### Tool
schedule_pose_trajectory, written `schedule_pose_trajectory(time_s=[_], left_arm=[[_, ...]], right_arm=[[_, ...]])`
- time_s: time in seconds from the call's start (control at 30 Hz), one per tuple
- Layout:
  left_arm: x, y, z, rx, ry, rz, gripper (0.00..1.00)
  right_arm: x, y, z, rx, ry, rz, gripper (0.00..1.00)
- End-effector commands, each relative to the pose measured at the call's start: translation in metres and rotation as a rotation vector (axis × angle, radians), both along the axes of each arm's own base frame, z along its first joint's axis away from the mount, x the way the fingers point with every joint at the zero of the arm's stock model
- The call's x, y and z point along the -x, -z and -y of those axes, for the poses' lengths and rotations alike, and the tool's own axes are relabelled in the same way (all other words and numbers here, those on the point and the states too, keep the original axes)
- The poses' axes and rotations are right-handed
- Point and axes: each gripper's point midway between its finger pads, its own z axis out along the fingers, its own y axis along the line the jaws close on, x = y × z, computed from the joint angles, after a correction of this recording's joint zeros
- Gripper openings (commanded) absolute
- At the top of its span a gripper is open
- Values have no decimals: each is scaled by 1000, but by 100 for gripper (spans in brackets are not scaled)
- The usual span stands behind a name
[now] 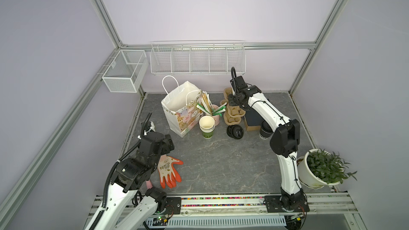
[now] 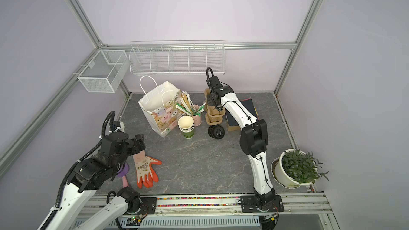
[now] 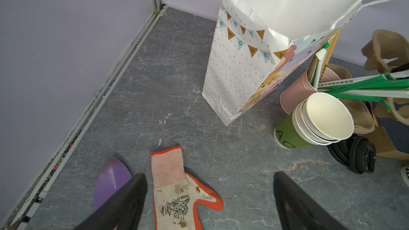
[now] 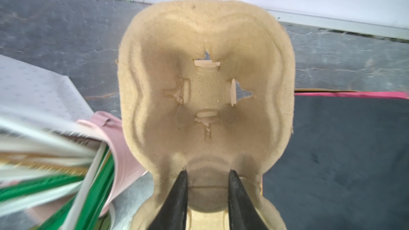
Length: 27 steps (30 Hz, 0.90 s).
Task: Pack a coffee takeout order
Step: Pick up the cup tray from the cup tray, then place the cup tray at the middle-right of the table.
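Brown moulded-pulp two-cup carrier (image 4: 205, 85) is being gripped at its centre ridge by the right end effector (image 4: 207, 186), just beside the pink cup of straws (image 4: 124, 142). Left end effector (image 3: 209, 174) is hanging spread wide above an orange-and-white glove (image 3: 174, 195); the white paper bag (image 3: 239, 74) is showing bunting lettered "BABY SHOWER".

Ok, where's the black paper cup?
In a top view, the black paper cup stands on the robot's right, beside the cardboard box and black lids, partly hidden by the right arm.
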Motion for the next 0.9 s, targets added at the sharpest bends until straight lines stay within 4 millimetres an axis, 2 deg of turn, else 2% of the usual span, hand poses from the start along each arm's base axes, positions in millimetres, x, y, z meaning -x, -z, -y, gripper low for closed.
schedule_pose_trajectory(time_s=[0.0, 0.23, 0.33, 0.5, 0.6, 0.77, 0.87], left_arm=[[0, 5, 0, -15, 10, -16, 90], [0, 5, 0, -14, 8, -15, 90], [0, 5, 0, -11, 11, -16, 90], [0, 5, 1, -9, 13, -17, 90], [-1, 5, 1, -7, 14, -17, 89], [0, 5, 1, -4, 12, -14, 89], [0, 4, 0, -6, 8, -12, 89]], right_arm=[[24, -43, 19, -41, 47, 53, 29], [92, -59, 49, -86, 89, 40, 29], [130, -51, 62, -90, 100, 31, 29], [185, -18, 83, -67, 127, -25, 30], [210, 7, 93, -45, 145, -48, 30], [229, 44, 110, 12, 182, -101, 30], [235, 67, 111, 23, 183, -136, 30]])
